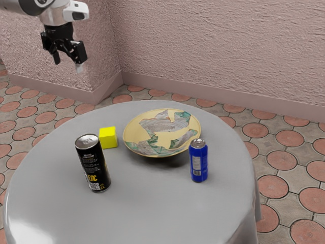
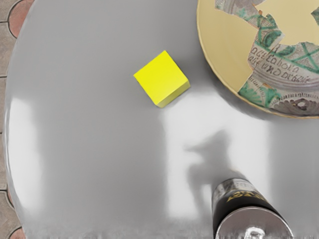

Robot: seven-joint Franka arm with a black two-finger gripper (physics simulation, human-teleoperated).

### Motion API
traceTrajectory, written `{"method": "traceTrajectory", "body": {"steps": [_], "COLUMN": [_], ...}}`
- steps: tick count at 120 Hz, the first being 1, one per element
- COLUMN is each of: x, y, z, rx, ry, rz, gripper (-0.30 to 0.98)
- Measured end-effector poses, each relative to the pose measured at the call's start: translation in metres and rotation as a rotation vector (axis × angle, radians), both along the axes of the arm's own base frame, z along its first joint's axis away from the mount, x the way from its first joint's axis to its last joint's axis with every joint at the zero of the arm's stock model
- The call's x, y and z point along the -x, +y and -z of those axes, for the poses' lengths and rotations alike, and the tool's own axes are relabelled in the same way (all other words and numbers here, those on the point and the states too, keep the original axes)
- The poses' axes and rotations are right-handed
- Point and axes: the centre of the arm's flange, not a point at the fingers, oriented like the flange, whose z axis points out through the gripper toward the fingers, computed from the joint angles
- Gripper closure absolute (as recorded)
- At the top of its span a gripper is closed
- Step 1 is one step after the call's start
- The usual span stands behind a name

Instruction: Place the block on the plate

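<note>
Partly, the wrist view crops plate (image 2: pixel 271 55) and black can (image 2: pixel 246 209).

Block (image 1: pixel 107 138) on the exterior view's left of the plate (image 1: pixel 161 133), behind a can (image 1: pixel 93 165)

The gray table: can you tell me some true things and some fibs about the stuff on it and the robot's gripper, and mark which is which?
1. The yellow cube block is on the round patterned plate. False: it rests on the gray table, beside the plate.
2. The tall black can with yellow lettering stands upright. True.
3. The small blue can lies on its side. False: it stands upright.
4. The black two-finger gripper is open and empty. True.
</note>
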Motion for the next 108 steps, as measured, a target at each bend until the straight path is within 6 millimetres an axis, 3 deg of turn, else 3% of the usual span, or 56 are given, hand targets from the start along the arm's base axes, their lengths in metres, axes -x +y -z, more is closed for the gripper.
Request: {"method": "traceTrajectory", "body": {"steps": [25,40,56,91,100,108], "x": [0.007,0.018,0.015,-0.005,-0.009,-0.015], "y": [-0.024,-0.054,-0.086,-0.158,-0.162,-0.148], "z": [0.01,0.056,0.099,0.144,0.149,0.153], "rx": [0.019,0.022,0.011,-0.008,-0.012,-0.014], "ry": [0.048,0.111,0.131,0.109,0.105,0.104], "rz": [0.049,0.168,0.332,0.689,0.749,0.769], "gripper": [0.0,0.0,0.0,0.0,0.0,0.0]}}
